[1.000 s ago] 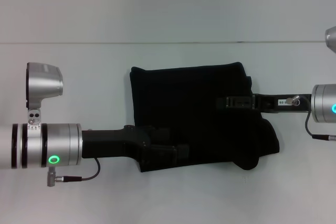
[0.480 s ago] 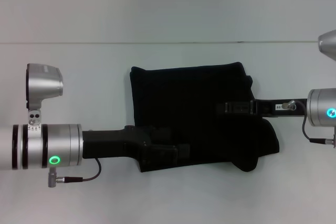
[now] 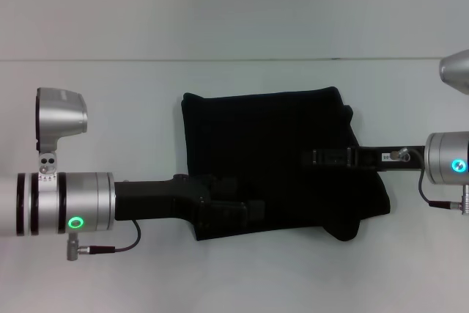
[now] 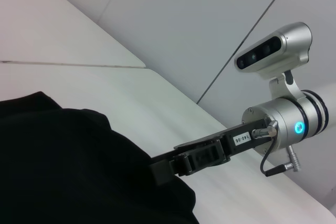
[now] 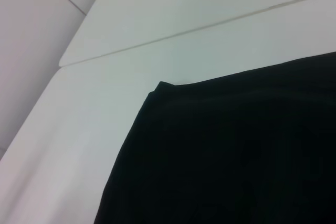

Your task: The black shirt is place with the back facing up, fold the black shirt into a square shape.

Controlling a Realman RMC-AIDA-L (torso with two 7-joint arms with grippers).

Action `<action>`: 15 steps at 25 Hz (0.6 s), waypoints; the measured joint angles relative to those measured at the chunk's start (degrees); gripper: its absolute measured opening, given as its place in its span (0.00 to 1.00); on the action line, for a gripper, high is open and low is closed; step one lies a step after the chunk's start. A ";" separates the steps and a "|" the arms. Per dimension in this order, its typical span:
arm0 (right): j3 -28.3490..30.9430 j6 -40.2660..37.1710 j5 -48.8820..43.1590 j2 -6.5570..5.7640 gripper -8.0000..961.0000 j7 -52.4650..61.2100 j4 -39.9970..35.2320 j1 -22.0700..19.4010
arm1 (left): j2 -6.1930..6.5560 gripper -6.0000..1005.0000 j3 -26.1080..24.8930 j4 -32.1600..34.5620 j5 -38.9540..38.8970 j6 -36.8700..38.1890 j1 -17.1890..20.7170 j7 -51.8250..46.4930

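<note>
A: Where is the black shirt [image 3: 275, 163]?

B: Folded into a rough block at the middle of the white table [image 3: 110, 108], its far edge straight, its near right corner bulging out unevenly.

A: And the 2 grippers?

B: The left gripper [image 3: 245, 212] lies over the shirt's near left edge. The right gripper [image 3: 311, 157] reaches in over the right side.

A: Open or closed?

B: The left one is open; I cannot tell for the right, as black fingers merge with black cloth. The left wrist view shows the right gripper's tip [image 4: 160, 171] meeting the fabric, its end hidden. The right wrist view shows only shirt [image 5: 236, 150] and table.
</note>
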 joint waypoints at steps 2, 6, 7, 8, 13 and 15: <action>0.00 0.35 0.01 0.05 0.93 -0.01 0.02 -0.23 | 0.00 0.94 0.05 0.00 0.07 -0.11 -0.01 0.02; 0.00 0.68 0.00 0.05 0.92 -0.02 0.28 -0.48 | -0.02 0.94 0.18 0.00 0.17 -0.53 -0.01 0.02; 0.00 0.72 0.01 0.05 0.92 -0.03 0.41 -0.48 | -0.04 0.94 0.18 -0.01 0.18 -0.55 -0.01 0.02; 0.00 0.76 0.00 0.05 0.92 -0.03 0.57 -0.49 | -0.04 0.94 0.18 -0.03 0.18 -0.55 -0.01 0.02; 0.02 0.64 0.15 0.14 0.92 -0.21 0.66 -0.28 | -0.07 0.94 0.18 -0.06 0.18 -0.55 -0.01 0.03; 0.23 0.38 0.42 0.20 0.92 -0.62 0.66 -0.12 | -0.08 0.94 0.18 -0.08 0.18 -0.55 -0.01 0.03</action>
